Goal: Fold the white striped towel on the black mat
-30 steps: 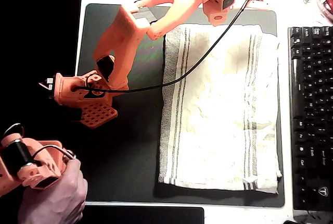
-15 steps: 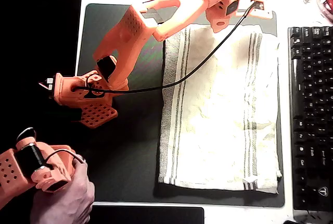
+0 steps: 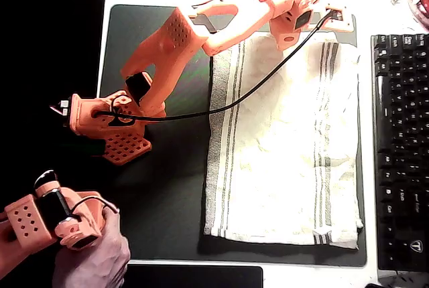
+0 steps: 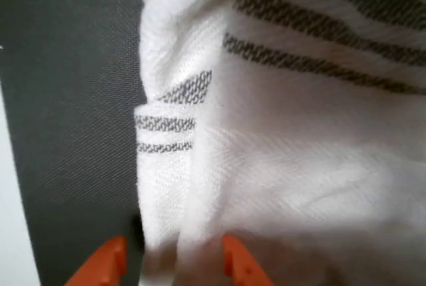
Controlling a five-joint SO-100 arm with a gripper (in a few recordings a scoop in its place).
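White striped towel [image 4: 279, 166] edge bunched between open jaws, over black mat [image 4: 66, 100].

Bright overexposed overhead, soft blurry wrist close-up.

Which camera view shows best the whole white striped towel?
The overhead view: the whole white striped towel lies spread on the black mat, all edges visible except part of the top one. The wrist view gives a close look at one bunched, wrinkled edge with grey stripes, between the orange fingertips.

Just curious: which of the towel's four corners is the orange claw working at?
The top right corner of the white striped towel in the overhead view; the gripper sits over it, the others lie untouched.
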